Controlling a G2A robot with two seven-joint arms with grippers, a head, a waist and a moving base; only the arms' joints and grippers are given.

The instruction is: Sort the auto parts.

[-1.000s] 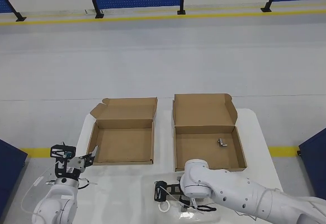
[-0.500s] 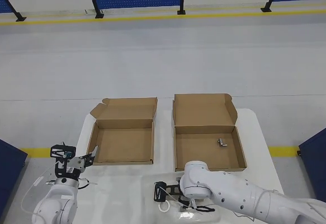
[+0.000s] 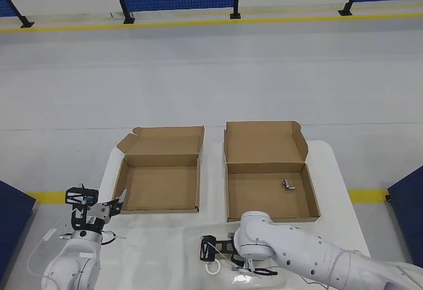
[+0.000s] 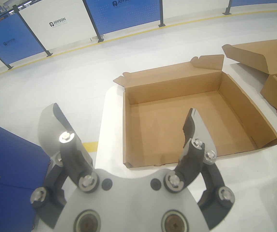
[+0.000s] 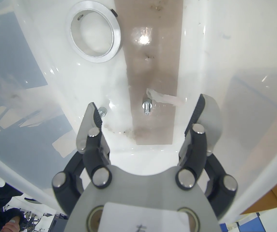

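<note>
White tub [image 5: 215, 37], metal ring [image 5: 93, 31], bolt [image 5: 147, 107] — right jaws spread

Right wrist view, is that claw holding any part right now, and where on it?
Nothing is held. The right claw is open, and the small bolt seen between its jaws lies untouched. The metal ring lies apart from it.

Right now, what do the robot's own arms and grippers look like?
The left arm and right arm have smooth, rounded white shells. The left gripper and right gripper match: a silver metal plate, black links with silver bolts, and two curved silver fingers with black ribbed pads. The right one's plate carries a white label. A thin pale cable loops beside the left arm.
</note>
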